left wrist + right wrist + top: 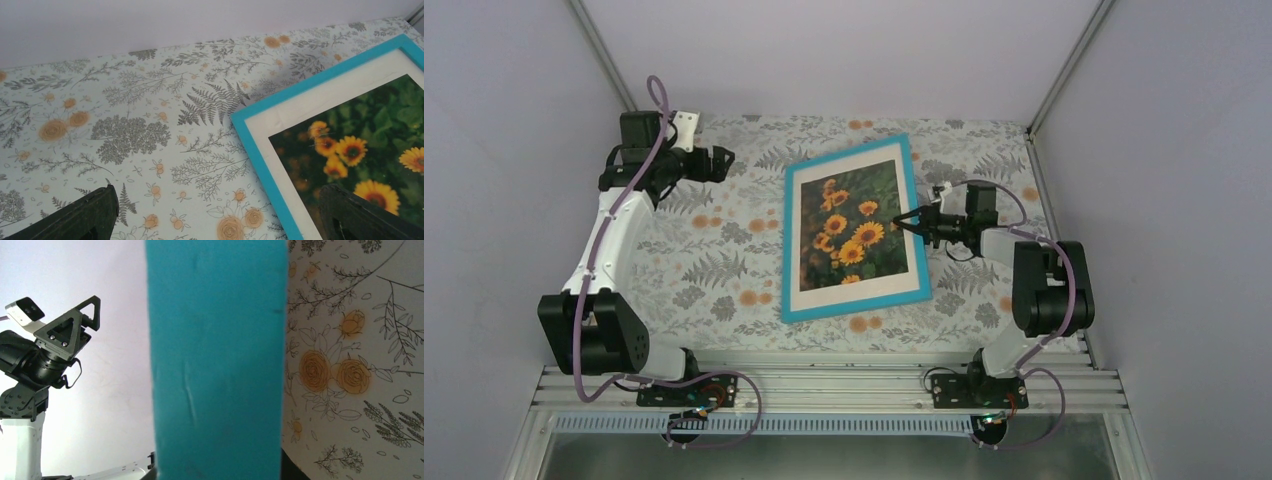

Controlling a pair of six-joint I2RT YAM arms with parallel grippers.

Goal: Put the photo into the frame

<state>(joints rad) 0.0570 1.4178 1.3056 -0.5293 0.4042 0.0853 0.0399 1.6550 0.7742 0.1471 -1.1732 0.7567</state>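
Note:
The teal-blue frame (848, 305) lies front up and a little askew, its right side held up off the flowered cloth. The photo (854, 235) of orange-yellow flowers with its white margin sits inside it. My right gripper (911, 222) is at the middle of the frame's right edge. In the right wrist view the teal edge (215, 365) fills the gap between the fingers of the right gripper (217, 469), which is shut on it. My left gripper (720, 160) is open and empty, above the cloth left of the frame's far left corner. The left wrist view shows the left gripper (217, 202), that frame corner (255, 145) and the photo (360, 150).
The flowered tablecloth (704, 270) covers the table. Pale walls (844, 50) close it in at the back and both sides. The metal rail (824, 385) with the arm bases runs along the near edge. The left arm (40, 355) shows in the right wrist view.

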